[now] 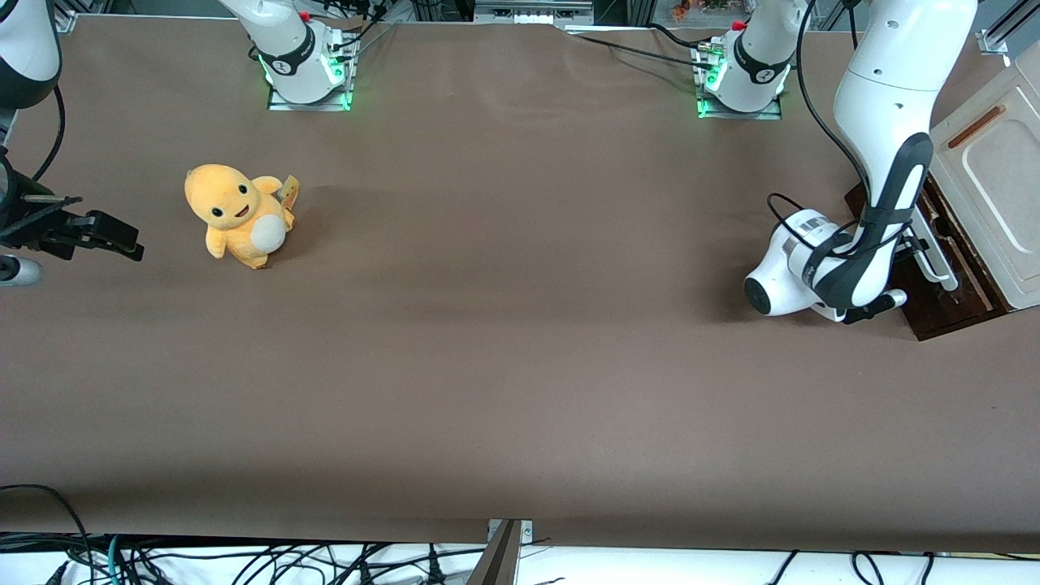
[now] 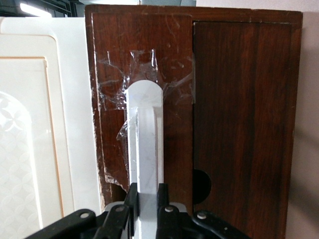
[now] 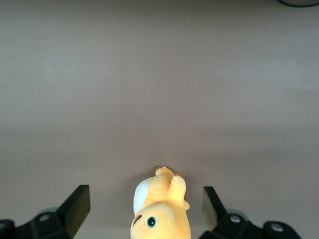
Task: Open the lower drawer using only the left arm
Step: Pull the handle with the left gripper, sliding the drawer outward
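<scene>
The left arm (image 1: 881, 154) reaches down to the cabinet standing at the working arm's end of the surface (image 1: 504, 366). Its hand (image 2: 148, 199) is closed on the white bar handle (image 2: 145, 144) of the lower drawer (image 2: 174, 74), one black finger (image 2: 132, 201) pressed against each side of the bar. The dark brown drawer front sits beside a cream panel (image 1: 995, 175). A yellow plush toy (image 1: 237, 214) sits toward the parked arm's end, well apart from the cabinet.
</scene>
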Available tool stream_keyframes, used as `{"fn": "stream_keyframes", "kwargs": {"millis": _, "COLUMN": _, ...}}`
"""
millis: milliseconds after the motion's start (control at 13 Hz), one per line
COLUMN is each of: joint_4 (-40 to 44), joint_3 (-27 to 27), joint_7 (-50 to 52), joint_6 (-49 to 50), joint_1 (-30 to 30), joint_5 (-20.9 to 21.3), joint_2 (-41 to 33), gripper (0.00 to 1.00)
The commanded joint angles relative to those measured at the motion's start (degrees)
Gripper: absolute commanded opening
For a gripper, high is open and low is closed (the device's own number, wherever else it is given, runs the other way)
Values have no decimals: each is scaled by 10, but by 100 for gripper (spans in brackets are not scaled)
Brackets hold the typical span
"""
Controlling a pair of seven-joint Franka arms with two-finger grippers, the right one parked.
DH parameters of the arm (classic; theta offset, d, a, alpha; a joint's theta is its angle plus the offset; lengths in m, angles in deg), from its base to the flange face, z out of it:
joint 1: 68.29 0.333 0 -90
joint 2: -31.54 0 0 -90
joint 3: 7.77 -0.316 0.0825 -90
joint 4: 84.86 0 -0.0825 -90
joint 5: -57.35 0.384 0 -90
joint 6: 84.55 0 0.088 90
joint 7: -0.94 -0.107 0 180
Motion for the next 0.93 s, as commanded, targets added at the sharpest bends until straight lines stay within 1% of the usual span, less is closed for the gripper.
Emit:
{"fn": "stream_keyframes", "kwargs": {"millis": 0, "joint_4": 11, "joint_3": 2, "joint_7": -9, "joint_6": 34, "joint_1": -10, "joint_5": 3, "joint_2": -7, "gripper": 3}}
{"fn": "stream_keyframes", "kwargs": {"millis": 231, "joint_4": 18, "joint_3": 3, "joint_7": -8, "joint_6": 36, "joint_1": -12, "joint_5": -12, "joint_2": -6, "gripper": 3}}
{"fn": "stream_keyframes", "kwargs": {"millis": 849, "joint_4": 24, "joint_3": 28, "joint_7": -1, "joint_6": 57, "joint_1": -12, "joint_5": -19, "joint_2": -5, "gripper": 3}}
